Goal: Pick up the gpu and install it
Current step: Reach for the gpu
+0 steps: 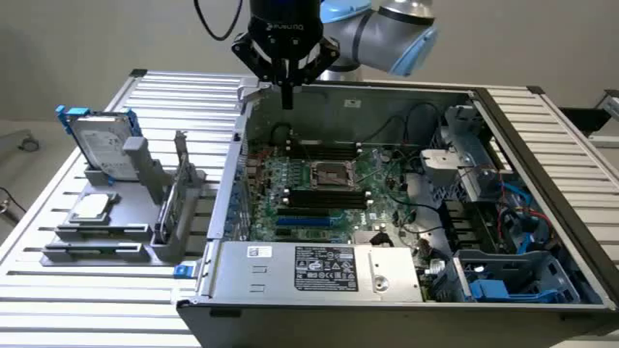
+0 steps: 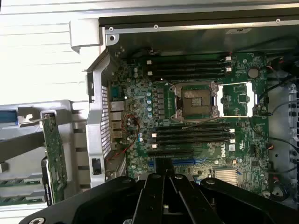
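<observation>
The gpu (image 1: pixel 178 190) stands on edge in a grey holder (image 1: pixel 145 217) on the slatted table, at the exterior view's left of the open computer case. Its green circuit board (image 2: pixel 54 156) and metal end bracket show in the wrist view beside the case's rear wall. My gripper (image 1: pixel 287 100) hangs over the back rim of the case, above the motherboard (image 1: pixel 320 181) and well apart from the gpu. The fingers (image 2: pixel 163 172) are shut together with nothing between them. Blue expansion slots (image 1: pixel 307 217) lie on the board below the processor socket.
A silver hard drive with a blue frame (image 1: pixel 101 141) and a small square chip (image 1: pixel 92 206) share the grey holder. Inside the case are a power supply (image 1: pixel 324 270), cables (image 1: pixel 416 145) and blue drive bays (image 1: pixel 512 279). The case wall (image 1: pixel 237 167) separates holder from motherboard.
</observation>
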### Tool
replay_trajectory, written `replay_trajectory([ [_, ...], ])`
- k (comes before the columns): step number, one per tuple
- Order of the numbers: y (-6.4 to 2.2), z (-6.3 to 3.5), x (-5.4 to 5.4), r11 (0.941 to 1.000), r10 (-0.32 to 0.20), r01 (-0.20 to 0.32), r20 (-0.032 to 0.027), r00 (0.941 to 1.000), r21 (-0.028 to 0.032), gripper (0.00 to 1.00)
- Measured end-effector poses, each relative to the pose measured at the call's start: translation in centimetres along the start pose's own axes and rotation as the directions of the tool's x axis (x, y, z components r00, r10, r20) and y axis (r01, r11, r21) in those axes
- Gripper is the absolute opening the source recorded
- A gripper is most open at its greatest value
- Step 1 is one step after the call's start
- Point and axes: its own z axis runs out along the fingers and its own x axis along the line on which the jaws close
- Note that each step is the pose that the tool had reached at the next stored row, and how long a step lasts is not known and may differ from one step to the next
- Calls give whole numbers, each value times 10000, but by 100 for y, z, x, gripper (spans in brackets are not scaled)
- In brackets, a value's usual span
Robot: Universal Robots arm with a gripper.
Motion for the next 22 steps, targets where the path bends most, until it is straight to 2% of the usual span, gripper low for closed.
replay_trajectory([
  [15,0,0,1,10000,0,0,0,10000,0,11],
  [16,-1,-2,17,10000,3,-3,-3,10000,3,11],
  [22,-21,3,286,10000,0,0,0,10000,0,11],
])
